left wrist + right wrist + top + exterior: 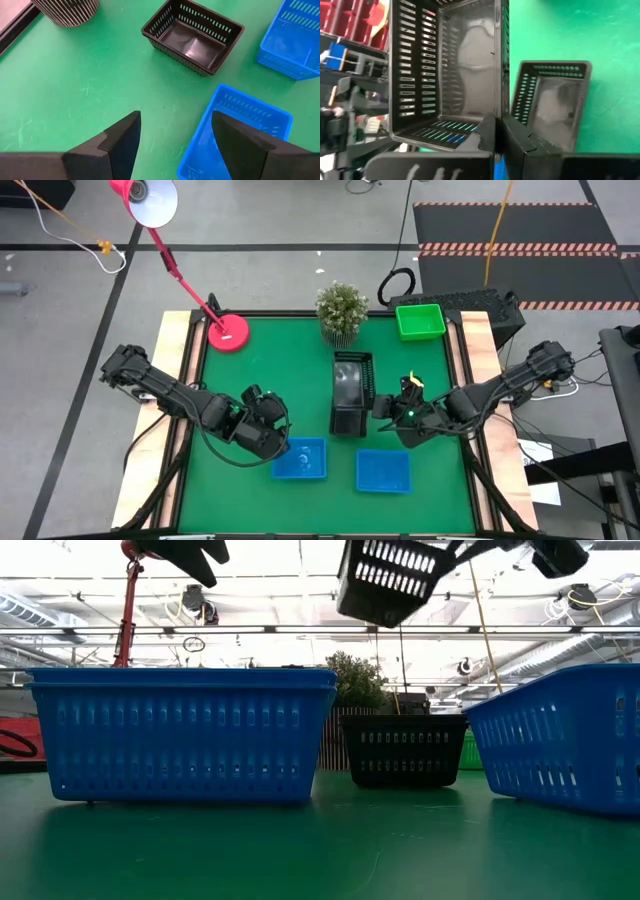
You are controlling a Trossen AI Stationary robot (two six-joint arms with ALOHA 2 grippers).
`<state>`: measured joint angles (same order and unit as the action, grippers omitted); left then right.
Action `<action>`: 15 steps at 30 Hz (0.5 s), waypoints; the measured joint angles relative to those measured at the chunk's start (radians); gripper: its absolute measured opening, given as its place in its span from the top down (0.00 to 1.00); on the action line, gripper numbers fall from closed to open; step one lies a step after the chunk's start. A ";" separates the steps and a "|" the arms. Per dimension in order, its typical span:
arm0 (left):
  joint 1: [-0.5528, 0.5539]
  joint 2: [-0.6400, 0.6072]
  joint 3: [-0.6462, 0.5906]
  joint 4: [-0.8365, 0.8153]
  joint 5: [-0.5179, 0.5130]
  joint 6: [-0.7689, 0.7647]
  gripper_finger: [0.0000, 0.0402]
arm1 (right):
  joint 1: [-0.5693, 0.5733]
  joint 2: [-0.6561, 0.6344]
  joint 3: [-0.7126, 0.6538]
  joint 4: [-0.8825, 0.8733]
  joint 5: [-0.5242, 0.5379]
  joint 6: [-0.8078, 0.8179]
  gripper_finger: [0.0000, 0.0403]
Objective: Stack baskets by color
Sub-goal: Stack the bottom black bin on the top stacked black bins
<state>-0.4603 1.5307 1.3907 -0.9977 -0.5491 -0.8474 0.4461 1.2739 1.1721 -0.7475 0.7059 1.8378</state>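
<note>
My right gripper is shut on a black basket, which hangs high above the table. A second black basket rests on its bottom on the green mat, right beside the held one; in the high view the two overlap. Two blue baskets sit near the front edge. A green basket sits at the far right. My left gripper hovers open above the left blue basket and touches nothing. My right gripper pinches the held black basket's rim near a corner between its two fingers, coming from the table's right side and slanting down. The basket is lifted clear of the table and tipped, its open top turned toward the gripper.
A potted plant stands at the far edge, just behind the black baskets. A red lamp base sits at the far left, its arm leaning off the table. Bare green mat lies left of the black baskets.
</note>
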 joint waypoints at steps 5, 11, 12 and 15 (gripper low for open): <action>0.000 0.000 0.000 0.000 0.000 0.000 0.39 | 0.000 0.000 -0.065 0.052 0.002 0.050 0.99; 0.000 0.000 0.000 0.000 0.001 -0.013 0.39 | 0.000 0.000 -0.193 0.229 -0.004 0.090 0.99; 0.000 0.000 0.000 0.000 0.001 -0.015 0.39 | -0.001 0.001 -0.210 0.257 -0.005 0.091 0.99; 0.000 0.000 0.000 0.000 0.001 -0.016 0.39 | -0.006 0.001 -0.247 0.284 -0.030 0.117 0.99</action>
<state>-0.4603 1.5307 1.3907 -0.9975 -0.5480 -0.8631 0.4400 1.2751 0.9247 -0.4637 0.6764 1.9544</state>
